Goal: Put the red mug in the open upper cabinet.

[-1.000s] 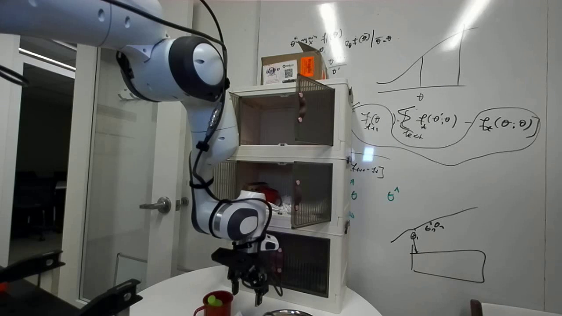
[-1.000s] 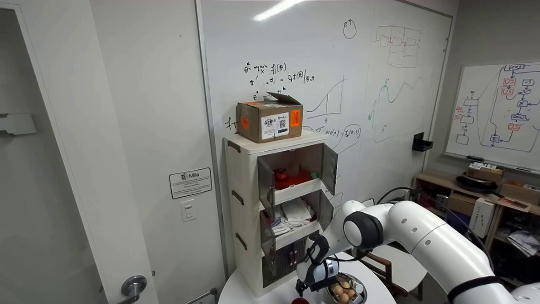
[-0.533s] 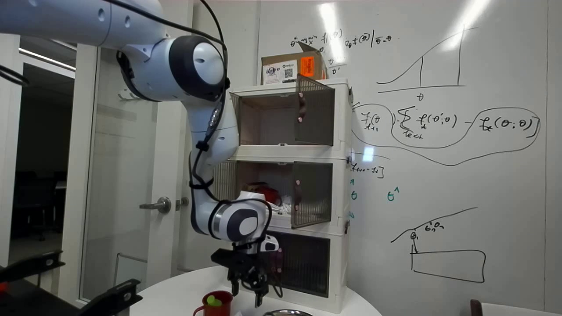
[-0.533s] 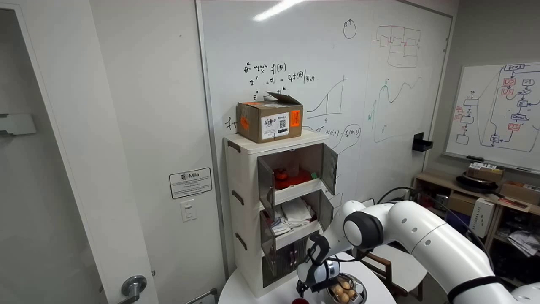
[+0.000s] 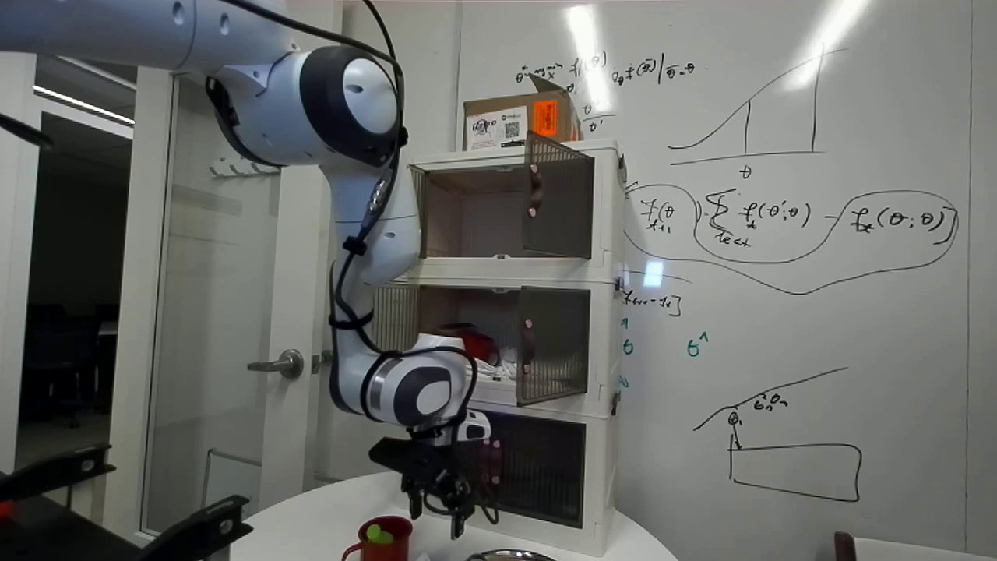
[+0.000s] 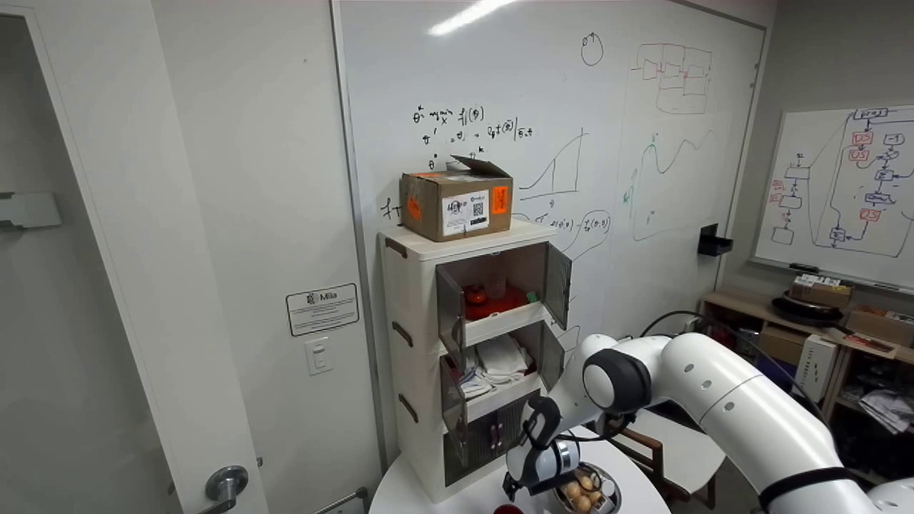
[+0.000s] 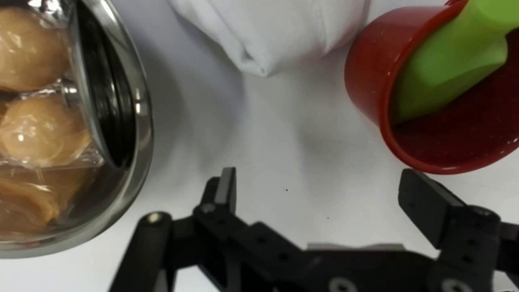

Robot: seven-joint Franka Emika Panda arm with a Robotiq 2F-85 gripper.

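Observation:
The red mug (image 5: 395, 538) stands on the white round table with a light green object in it. It shows in the wrist view (image 7: 371, 69) at the upper right, and only its top shows in an exterior view (image 6: 508, 509). My gripper (image 7: 318, 172) is open and empty above the table. The mug's rim is by its right fingertip in the wrist view; I cannot tell if they touch. In an exterior view the gripper (image 5: 436, 523) hangs to the right of the mug. The upper cabinet (image 5: 498, 269) has its doors open; red items lie inside its box (image 6: 503, 326).
A metal bowl (image 7: 142, 117) with brown round items in plastic stands left of the gripper in the wrist view. A white cloth (image 7: 284, 32) lies between bowl and mug. The open middle compartment (image 6: 503, 396) holds cloths. A cardboard box (image 6: 457, 207) sits on top.
The arm has shifted a little: the gripper is slightly farther left and higher in an exterior view. The mug has not moved, and the gripper stays open.

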